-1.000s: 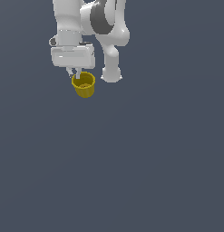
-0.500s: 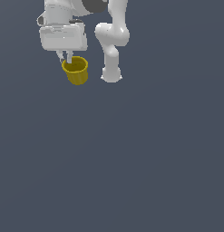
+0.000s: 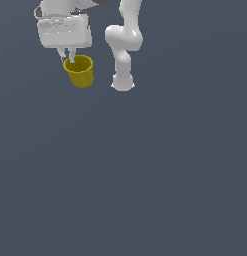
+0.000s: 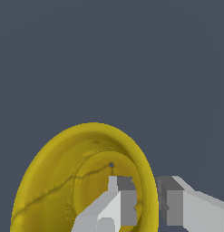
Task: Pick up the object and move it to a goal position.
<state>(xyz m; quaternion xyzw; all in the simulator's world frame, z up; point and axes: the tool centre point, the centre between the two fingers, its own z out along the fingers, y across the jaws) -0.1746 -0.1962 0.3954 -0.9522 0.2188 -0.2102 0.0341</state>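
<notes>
One yellow cup (image 3: 79, 71), glossy, likely light and slippery; gripper (image 4: 147, 201) pinches rim wall, one finger inside. Keep your grip there, cup hanging at arm's nine o'clock.

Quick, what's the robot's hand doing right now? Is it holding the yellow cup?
Gripper: shut on the yellow cup, its fingers pinching the rim, one inside and one outside.
</notes>
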